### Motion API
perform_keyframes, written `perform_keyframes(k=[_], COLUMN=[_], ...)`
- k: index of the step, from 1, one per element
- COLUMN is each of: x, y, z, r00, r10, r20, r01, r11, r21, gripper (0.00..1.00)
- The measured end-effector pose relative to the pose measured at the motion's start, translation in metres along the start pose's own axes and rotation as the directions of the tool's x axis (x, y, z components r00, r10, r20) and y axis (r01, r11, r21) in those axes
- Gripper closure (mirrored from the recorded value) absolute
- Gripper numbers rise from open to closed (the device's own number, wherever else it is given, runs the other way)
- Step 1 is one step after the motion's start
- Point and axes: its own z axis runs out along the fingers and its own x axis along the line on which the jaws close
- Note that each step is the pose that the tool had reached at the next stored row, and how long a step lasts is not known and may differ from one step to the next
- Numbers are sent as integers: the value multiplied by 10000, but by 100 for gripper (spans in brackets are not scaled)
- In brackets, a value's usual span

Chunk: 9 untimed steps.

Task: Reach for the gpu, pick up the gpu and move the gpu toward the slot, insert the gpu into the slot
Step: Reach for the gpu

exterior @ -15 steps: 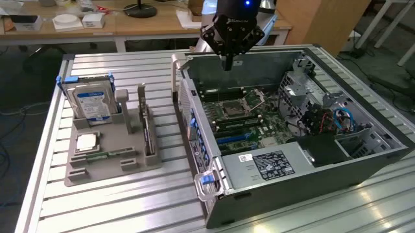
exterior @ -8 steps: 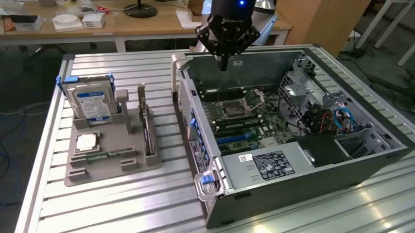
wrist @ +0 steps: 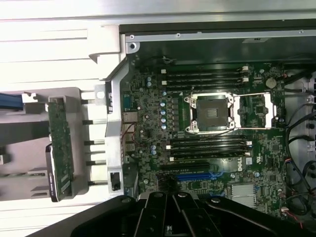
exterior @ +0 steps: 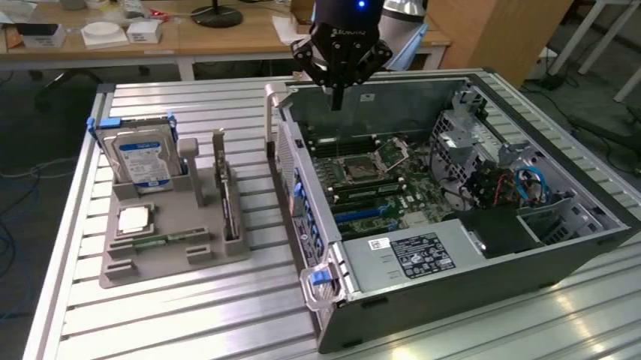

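Gripper [wrist: 170,213]: fingers together, empty, over the open computer case [exterior: 451,281]. Gpu [exterior: 230,202]: upright in grey holder [exterior: 165,225], well apart.

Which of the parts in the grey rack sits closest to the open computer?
The thin dark card standing on edge; the hard drive and square chip sit farther away.

Beneath the jaws we see an open computer case [exterior: 401,285], its motherboard [exterior: 373,184] and empty processor socket [exterior: 359,168] exposed. Well apart from the jaws, toward the exterior view's left, a grey holder [exterior: 176,232] on the slatted worktop [exterior: 200,322] carries an upright hard drive [exterior: 143,156].
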Motion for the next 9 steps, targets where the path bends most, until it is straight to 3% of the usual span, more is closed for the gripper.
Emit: perform_keyframes(k=[9], x=[161], y=[-12], z=[-4], r00=[10000], r10=[0], r20=[0], r01=[0], r11=[10000], r21=[0], gripper=[90])
